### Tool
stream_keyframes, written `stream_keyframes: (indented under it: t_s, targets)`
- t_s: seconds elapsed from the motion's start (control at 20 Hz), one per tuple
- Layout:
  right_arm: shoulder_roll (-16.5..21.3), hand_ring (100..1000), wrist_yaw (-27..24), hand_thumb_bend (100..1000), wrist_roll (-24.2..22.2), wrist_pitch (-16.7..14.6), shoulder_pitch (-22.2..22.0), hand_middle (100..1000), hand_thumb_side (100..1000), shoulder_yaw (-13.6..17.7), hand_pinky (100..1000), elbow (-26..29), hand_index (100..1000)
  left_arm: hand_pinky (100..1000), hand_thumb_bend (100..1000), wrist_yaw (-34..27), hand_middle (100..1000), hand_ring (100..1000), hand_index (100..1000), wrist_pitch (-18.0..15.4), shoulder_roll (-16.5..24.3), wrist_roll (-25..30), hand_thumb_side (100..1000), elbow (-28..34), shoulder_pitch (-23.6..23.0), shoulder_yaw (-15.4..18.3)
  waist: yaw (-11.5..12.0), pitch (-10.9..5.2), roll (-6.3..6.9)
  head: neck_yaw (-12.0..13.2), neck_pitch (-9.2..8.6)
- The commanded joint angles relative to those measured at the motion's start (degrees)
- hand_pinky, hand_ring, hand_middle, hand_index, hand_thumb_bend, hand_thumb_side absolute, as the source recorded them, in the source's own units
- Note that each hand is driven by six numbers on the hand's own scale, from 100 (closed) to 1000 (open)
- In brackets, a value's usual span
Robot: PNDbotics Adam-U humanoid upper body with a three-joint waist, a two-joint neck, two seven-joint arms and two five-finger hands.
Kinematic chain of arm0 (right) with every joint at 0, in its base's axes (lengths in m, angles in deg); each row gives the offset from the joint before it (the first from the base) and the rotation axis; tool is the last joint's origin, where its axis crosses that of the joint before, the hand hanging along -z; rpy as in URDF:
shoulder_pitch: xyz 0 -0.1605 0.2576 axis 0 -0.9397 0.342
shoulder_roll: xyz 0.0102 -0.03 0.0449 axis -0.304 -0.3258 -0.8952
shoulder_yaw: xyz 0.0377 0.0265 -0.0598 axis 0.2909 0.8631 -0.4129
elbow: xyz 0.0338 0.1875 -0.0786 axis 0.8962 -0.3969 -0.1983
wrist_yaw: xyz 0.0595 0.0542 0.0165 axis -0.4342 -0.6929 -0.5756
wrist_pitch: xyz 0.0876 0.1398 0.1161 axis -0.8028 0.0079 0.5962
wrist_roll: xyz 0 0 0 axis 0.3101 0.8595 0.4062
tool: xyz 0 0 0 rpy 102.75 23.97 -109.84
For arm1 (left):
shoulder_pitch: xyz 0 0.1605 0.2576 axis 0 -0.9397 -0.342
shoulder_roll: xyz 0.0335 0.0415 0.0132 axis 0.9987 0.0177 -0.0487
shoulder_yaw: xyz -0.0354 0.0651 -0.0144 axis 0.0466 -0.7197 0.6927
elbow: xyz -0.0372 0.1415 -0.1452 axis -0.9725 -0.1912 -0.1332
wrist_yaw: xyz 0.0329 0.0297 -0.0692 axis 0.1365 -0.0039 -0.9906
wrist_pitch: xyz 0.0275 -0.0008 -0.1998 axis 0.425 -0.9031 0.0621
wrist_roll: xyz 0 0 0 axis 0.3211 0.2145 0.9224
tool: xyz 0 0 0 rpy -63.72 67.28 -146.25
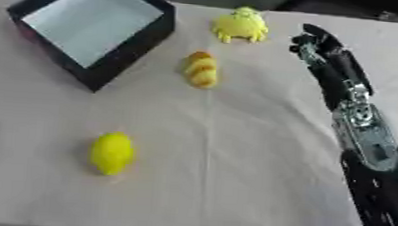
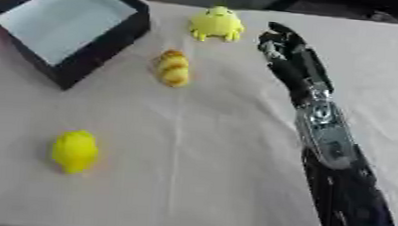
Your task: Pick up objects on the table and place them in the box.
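Note:
A black box with a pale inside stands open at the far left of the table. A yellow frog-like toy sits at the far middle. Nearer lies an orange-yellow ridged toy. A yellow lemon rests at the near left. My right hand reaches in from the lower right on a long black and silver arm; it hovers just right of the frog toy, apart from it, holding nothing. I cannot make out how its fingers stand. My left hand is out of sight.
A beige cloth covers the table. The right arm lies across the right side of the table. A dark edge runs along the far side.

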Motion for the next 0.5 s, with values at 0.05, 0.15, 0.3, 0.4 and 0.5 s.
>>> stream_keyframes:
  t_s: [0.05, 0.15, 0.3, 0.4, 0.5]
  targets:
    - [1.3, 776, -0.1, 100, 0.0, -0.1, 0.7, 729, 507, 0.0, 931, 0.7, 892, 881, 149, 0.0, 827, 761, 809, -0.1, 0.5, 0.1, 855, 0.9, 0.4, 0.2, 0.0, -0.59, 0.24, -0.1, -0.06]
    - [1.3, 776, -0.1, 100, -0.1, -0.1, 0.8, 730, 507, 0.0, 931, 0.7, 892, 881, 149, 0.0, 827, 762, 809, -0.1, 0.5, 0.2, 855, 0.9, 0.5, 0.2, 0.1, -0.58, 0.23, -0.1, -0.06]
    - [1.3, 776, 0.2, 100, -0.3, -0.1, 1.2, 731, 501, -0.2, 931, 0.7, 892, 881, 148, 0.0, 827, 762, 809, -0.1, 0.5, 0.2, 855, 0.9, 0.5, 0.1, 0.1, -0.59, 0.20, -0.1, -0.06]
    - [1.3, 778, 0.6, 100, -0.4, 0.0, 2.0, 733, 494, -0.3, 932, 0.6, 893, 881, 148, 0.0, 827, 762, 809, -0.1, 0.5, 0.2, 854, 0.8, 0.5, 0.1, 0.1, -0.65, 0.17, -0.1, -0.06]
    - [1.4, 783, 1.5, 100, -0.7, 0.4, 3.5, 739, 485, -0.8, 932, 0.1, 894, 881, 148, 0.0, 827, 762, 809, -0.1, 0.6, 0.3, 853, 0.8, 0.5, 0.0, 0.2, -0.78, 0.14, -0.2, -0.06]
